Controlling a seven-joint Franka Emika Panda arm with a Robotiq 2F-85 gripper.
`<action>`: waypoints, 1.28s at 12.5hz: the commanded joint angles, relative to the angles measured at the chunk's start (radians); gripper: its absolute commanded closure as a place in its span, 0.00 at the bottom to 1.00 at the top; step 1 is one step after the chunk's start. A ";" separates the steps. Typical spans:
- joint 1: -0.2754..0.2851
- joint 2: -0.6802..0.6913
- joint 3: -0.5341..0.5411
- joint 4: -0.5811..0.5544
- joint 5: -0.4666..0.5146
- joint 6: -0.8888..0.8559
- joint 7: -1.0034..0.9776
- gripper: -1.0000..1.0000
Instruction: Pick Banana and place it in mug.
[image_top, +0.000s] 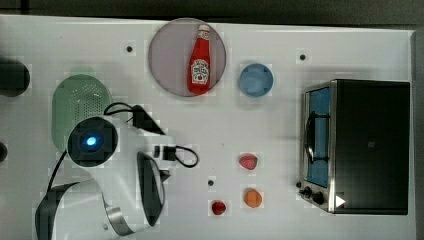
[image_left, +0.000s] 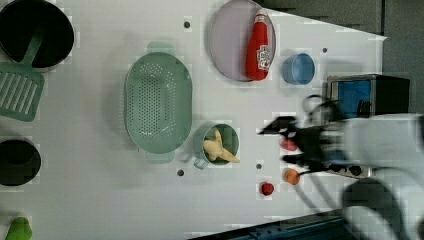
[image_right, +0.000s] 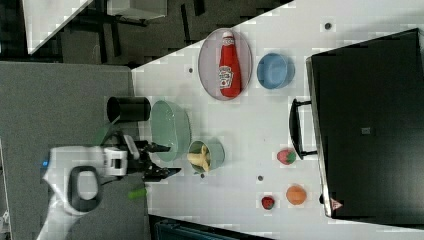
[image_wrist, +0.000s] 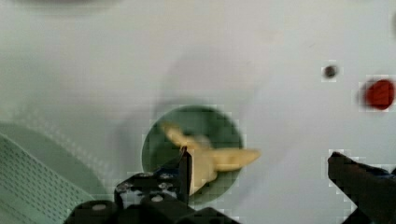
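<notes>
The banana (image_left: 218, 148) already sits in the mug (image_left: 230, 136) beside the colander (image_left: 158, 102), one end poking over the rim, and the gripper (image_left: 287, 142) hangs spread and empty, so I'd say only pulling clear remains.

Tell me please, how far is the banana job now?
Done: the Banana lies in the mug, one end over the rim. In hand: nothing; the pincer stands open and empty above it. Left: only moving the arm away, it seems.
</notes>
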 joint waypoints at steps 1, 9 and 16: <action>-0.036 -0.097 -0.124 0.148 0.001 -0.128 -0.118 0.00; -0.043 -0.198 -0.375 0.294 -0.026 -0.342 -0.351 0.00; -0.044 -0.186 -0.391 0.292 -0.059 -0.427 -0.379 0.00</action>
